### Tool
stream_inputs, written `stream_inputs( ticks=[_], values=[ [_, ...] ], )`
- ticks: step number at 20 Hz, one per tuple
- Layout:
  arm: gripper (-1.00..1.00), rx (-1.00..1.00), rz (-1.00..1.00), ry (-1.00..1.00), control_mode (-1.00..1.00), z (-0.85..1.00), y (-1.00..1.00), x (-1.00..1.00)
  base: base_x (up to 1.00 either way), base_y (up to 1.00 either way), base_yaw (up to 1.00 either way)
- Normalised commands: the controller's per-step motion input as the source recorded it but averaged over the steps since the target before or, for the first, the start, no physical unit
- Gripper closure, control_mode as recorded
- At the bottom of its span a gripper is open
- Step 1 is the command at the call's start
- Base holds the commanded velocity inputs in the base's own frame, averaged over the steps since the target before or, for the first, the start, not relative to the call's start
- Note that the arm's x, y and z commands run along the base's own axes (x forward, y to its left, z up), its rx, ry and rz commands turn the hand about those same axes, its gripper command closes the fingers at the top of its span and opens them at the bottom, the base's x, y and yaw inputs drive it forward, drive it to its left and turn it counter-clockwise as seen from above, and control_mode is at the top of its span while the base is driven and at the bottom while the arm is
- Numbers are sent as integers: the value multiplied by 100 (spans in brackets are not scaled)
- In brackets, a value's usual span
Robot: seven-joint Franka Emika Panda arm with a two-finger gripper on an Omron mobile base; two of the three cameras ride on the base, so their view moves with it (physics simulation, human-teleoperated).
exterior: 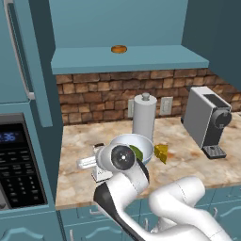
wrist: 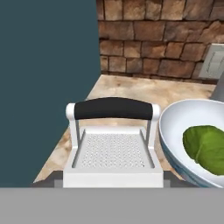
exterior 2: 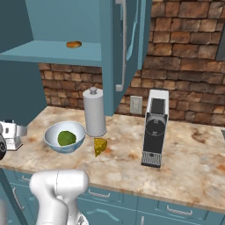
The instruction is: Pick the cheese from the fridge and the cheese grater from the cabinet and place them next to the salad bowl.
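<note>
The silver cheese grater with its black handle loop stands between my fingertips, and my gripper is shut on its base. It hangs low over the counter, just left of the salad bowl. From the base, the cheese grater shows behind my wrist, beside the pale salad bowl with a green lump inside. The yellow cheese wedge lies on the counter to the bowl's right. The right base view has the cheese grater, salad bowl and cheese in a row. The open cabinet hangs above. The fridge is out of view.
A white cylinder roll stands right behind the bowl. A grey coffee machine sits at the counter's right. A brown bun lies on the cabinet shelf. A black microwave and a teal panel bound the counter's left end.
</note>
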Motion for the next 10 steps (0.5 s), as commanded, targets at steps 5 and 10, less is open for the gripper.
stream_inputs(
  ticks=[5,10],
  values=[
    [100,-1,0,-2,-100,-35,0,11,0,0,0],
    [100,-4,-3,-3,-100,-34,1,35,0,0,0]
  ],
)
